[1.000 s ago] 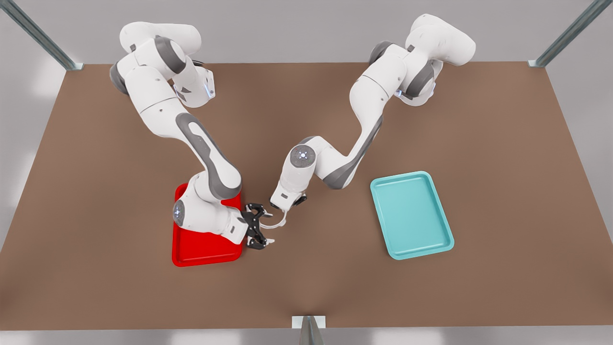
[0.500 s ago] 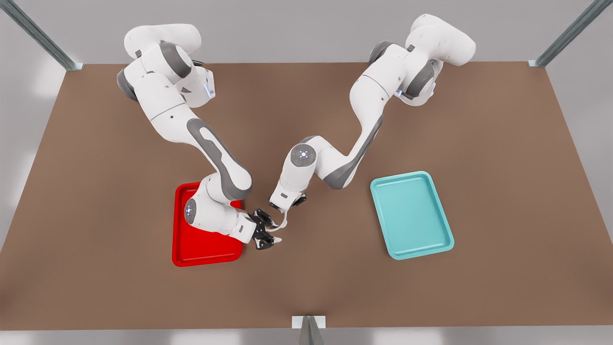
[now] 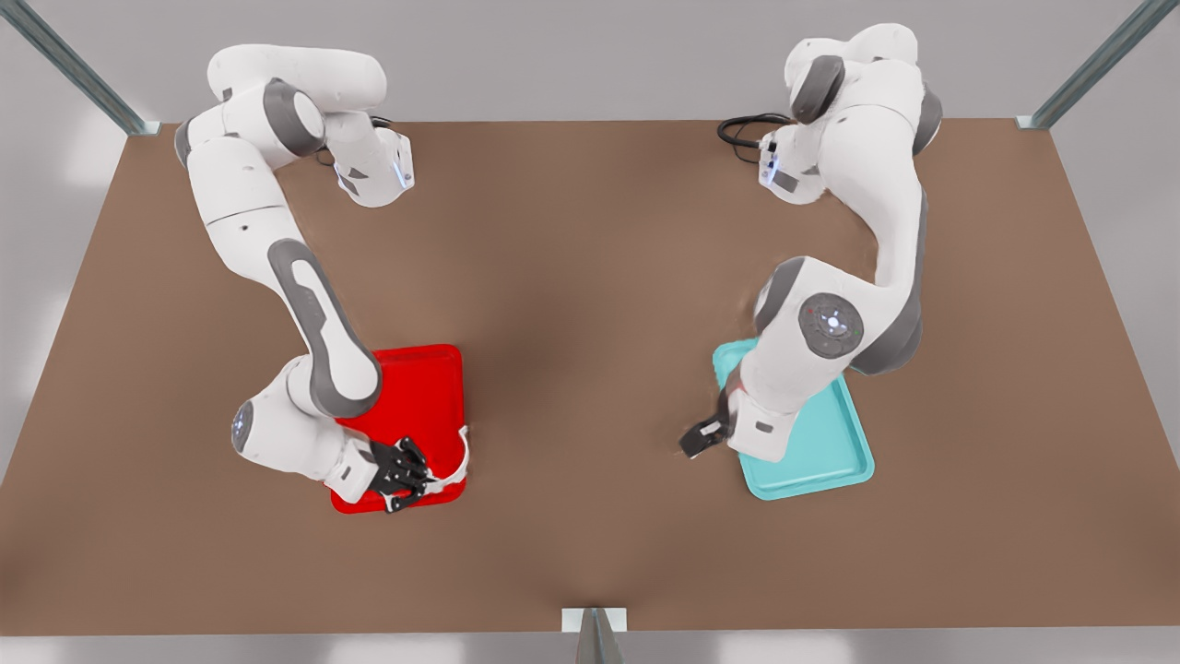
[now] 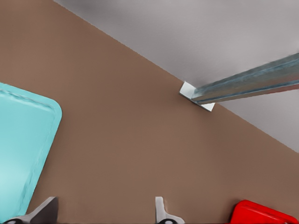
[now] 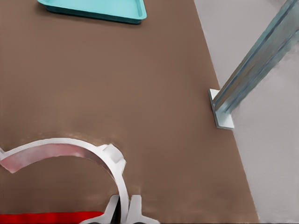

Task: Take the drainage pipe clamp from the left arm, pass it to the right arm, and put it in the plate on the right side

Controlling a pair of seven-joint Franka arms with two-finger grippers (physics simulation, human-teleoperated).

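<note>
Now the right gripper (image 3: 412, 477), on the front view's left, hangs over the near corner of the red plate (image 3: 419, 387) with its fingers pinched on one end of the drainage pipe clamp (image 3: 454, 466). From that pinch the white half-ring arcs away from the fingertips toward the plate's edge nearest the table's middle, its far tab at about the rim. In the right wrist view the clamp (image 5: 70, 149) curves out from the closed fingers (image 5: 135, 210), with a strip of red plate (image 5: 46, 217) beneath and the teal tray (image 5: 93, 9) far off across the brown table (image 5: 117, 84). The left gripper (image 3: 701, 441) is moving away toward the front view's right, beside the teal tray (image 3: 830, 452), well apart from the clamp; its fingers (image 4: 161, 212) stand spread with nothing between them.
</note>
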